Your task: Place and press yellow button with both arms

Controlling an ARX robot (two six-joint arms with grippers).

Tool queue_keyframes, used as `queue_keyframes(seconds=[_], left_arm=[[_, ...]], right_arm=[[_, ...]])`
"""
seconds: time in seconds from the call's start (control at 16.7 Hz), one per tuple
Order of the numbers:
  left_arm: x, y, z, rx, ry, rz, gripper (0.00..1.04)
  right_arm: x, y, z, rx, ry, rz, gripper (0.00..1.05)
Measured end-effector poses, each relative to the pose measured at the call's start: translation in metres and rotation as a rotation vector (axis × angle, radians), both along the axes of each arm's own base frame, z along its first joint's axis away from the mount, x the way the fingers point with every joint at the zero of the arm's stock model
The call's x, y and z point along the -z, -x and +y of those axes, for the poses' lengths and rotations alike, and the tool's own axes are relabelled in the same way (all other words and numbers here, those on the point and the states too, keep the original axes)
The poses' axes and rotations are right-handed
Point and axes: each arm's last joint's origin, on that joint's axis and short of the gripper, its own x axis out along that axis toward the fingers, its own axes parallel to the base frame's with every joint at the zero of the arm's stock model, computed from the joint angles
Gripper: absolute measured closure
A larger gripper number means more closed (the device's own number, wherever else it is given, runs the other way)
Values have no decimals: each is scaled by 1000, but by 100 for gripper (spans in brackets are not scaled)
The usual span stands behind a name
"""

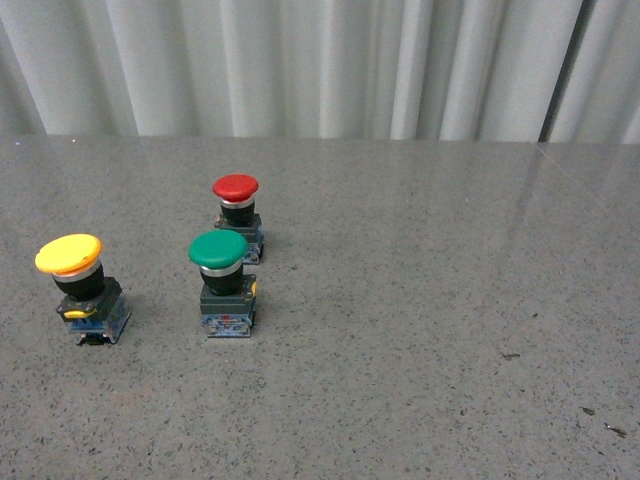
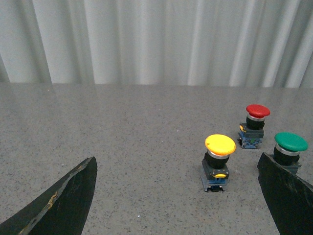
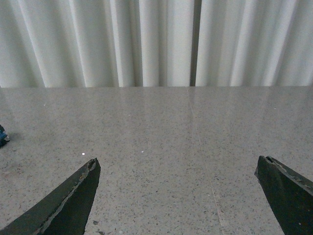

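Observation:
The yellow button stands upright on the grey table at the left of the front view. It has a yellow mushroom cap, a black neck and a dark base. It also shows in the left wrist view, ahead of my left gripper, which is open wide and empty, its black fingers apart from the button. My right gripper is open and empty over bare table; the yellow button does not show in its view. Neither arm shows in the front view.
A green-capped button stands right of the yellow one, and a red-capped button stands behind it. Both show in the left wrist view, green and red. A white curtain backs the speckled table.

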Motion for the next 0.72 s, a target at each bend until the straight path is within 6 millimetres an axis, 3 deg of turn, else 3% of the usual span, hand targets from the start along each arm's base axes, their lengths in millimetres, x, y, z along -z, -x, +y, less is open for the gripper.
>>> queue_keyframes(seconds=[0.72], left_arm=[[0,0,0,0,0,0,7]], right_arm=[[0,0,0,0,0,0,7]])
